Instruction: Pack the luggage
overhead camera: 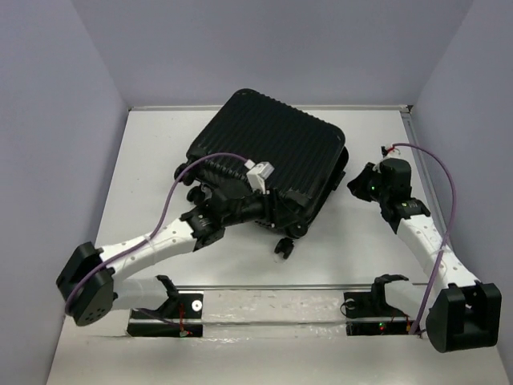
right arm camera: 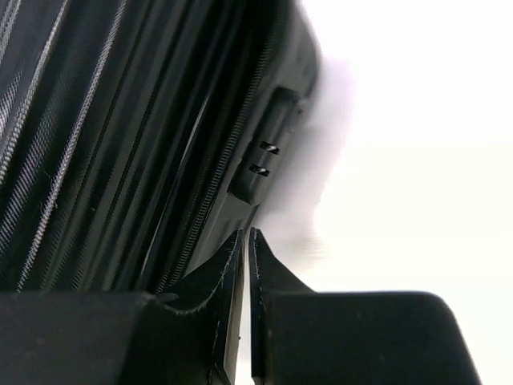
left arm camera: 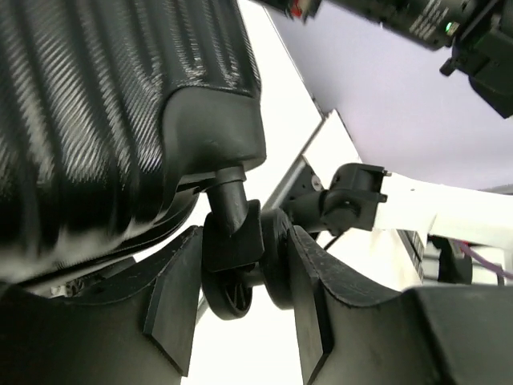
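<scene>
The luggage (overhead camera: 268, 156) is a closed black ribbed suitcase lying tilted at the back middle of the table. My left gripper (overhead camera: 268, 215) reaches to its near right corner. In the left wrist view this gripper (left arm camera: 240, 301) has its jaws closed round a caster wheel (left arm camera: 232, 293) of the luggage (left arm camera: 104, 112), with the pads (left arm camera: 172, 297) against the wheel's sides. My right gripper (overhead camera: 357, 186) is beside the suitcase's right side. In the right wrist view it (right arm camera: 244, 241) is shut and empty, its tips next to the zipper and lock (right arm camera: 260, 156).
Another suitcase wheel (overhead camera: 282, 247) hangs at the near corner. A metal rail (overhead camera: 264, 289) runs along the table's front edge. A raised rim (overhead camera: 417, 152) borders the table at the right. My right arm (left arm camera: 377, 196) shows beyond the held wheel.
</scene>
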Tool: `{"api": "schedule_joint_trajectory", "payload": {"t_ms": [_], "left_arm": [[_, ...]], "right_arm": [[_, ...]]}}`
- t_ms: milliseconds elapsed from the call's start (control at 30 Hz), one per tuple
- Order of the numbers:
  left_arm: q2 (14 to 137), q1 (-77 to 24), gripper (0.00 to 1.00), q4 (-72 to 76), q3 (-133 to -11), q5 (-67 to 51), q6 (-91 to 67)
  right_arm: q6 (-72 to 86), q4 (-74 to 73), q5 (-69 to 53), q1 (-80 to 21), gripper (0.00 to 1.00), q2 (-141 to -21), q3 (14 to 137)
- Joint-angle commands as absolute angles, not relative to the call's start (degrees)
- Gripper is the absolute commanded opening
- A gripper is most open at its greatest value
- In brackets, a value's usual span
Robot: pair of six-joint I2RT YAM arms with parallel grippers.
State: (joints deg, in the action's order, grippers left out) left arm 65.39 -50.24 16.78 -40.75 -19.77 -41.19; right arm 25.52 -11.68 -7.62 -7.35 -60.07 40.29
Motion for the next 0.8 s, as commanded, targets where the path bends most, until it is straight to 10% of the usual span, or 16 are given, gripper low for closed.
{"api": "schedule_joint_trajectory", "payload": {"t_ms": [0, 33, 100, 233, 500, 767], "left_arm": [[72.5, -55.98, 0.31, 21.64, -53.06, -19.25, -39.21], [73.9, -56.51, 0.65, 19.53, -58.13, -18.03, -35.54], [73.92, -56.78, 0.99, 10.35, -66.48, -10.08, -30.87], [71.98, -53.79, 0.99, -3.33, -76.72, 6.76, -21.19], [74.43, -15.87, 0.93, -5.89, -75.32, -4.74, -23.47], [89.98, -2.64, 0.65, -1.84, -75.66, -13.27, -26.89]], "right_arm": [[26.45, -11.51, -7.11, -0.8, 0.11, -57.92, 40.43], [26.54, -11.43, -7.82, -0.1, 0.11, -58.35, 40.43], [26.63, -11.16, -8.7, -0.09, 0.12, -59.93, 40.6], [26.72, -10.02, -9.23, -0.09, 0.15, -60.73, 39.9], [23.91, -9.4, -16.52, -0.09, 0.21, -63.54, 39.64], [23.47, -8.18, -17.23, -0.96, 0.22, -67.85, 40.16]]}}
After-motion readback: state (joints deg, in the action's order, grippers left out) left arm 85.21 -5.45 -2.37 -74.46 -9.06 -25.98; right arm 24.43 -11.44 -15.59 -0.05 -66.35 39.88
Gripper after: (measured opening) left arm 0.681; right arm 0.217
